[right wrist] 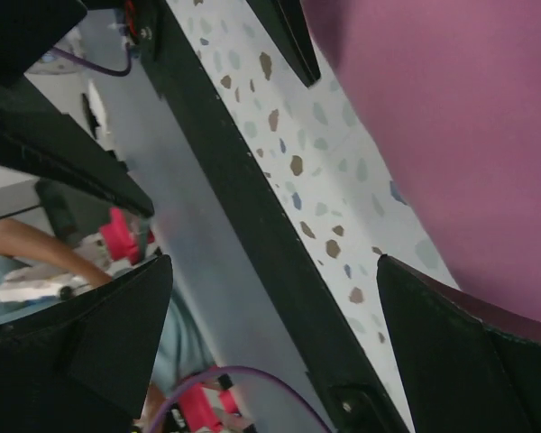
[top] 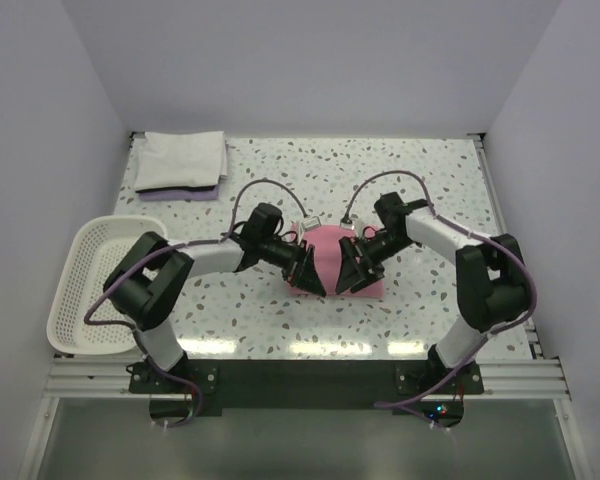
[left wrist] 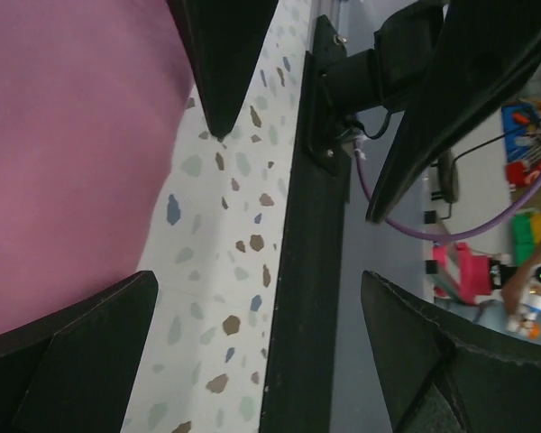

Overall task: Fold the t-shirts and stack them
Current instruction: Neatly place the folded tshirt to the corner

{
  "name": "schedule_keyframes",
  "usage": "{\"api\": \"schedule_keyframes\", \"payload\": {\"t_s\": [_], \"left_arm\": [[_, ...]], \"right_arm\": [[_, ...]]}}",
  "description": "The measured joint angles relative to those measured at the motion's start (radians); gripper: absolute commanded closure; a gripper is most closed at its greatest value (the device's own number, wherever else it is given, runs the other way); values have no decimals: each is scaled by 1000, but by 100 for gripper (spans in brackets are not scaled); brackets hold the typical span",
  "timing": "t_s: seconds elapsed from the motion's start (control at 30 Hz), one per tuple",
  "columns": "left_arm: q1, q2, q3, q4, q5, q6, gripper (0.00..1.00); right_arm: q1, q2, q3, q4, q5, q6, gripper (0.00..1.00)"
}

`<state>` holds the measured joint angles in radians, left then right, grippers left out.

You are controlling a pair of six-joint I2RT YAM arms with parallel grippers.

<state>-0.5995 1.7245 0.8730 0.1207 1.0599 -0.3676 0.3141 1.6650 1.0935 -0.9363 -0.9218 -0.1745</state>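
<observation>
the pink t-shirt lies in a smooth, roughly folded rectangle at the middle of the bench, and both arms lean in over it from either side, hiding much of it from above. the left tool sits at the shirt's left part with its fingers spread wide and nothing between them. from its wrist, one finger hangs over the shirt's edge and the other out past the black rail at the near side. the right tool mirrors it on the right, also spread wide and holding nothing. i can't tell whether either one touches the cloth.

the white t-shirt rests as a folded rectangle in the far left corner, well apart from the arms, with a strip of pale lilac cloth showing under its near edge. purple cables loop up over each forearm.

the white mesh basket sits at the near left, hanging partly off the bench's side. the left arm's elbow crowds its right rim. its mesh floor is in plain sight.
</observation>
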Motion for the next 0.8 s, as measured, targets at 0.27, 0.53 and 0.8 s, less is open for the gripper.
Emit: {"api": "schedule_keyframes", "payload": {"t_s": [0.27, 0.53, 0.8], "left_arm": [[-2, 178, -29, 265, 53, -228, 0], [88, 273, -31, 346, 183, -266, 0], [169, 217, -52, 186, 194, -103, 0]], "right_arm": [[0, 132, -75, 124, -106, 85, 1], [-132, 325, -89, 101, -263, -20, 2], [-209, 321, -52, -9, -248, -85, 1]]}}
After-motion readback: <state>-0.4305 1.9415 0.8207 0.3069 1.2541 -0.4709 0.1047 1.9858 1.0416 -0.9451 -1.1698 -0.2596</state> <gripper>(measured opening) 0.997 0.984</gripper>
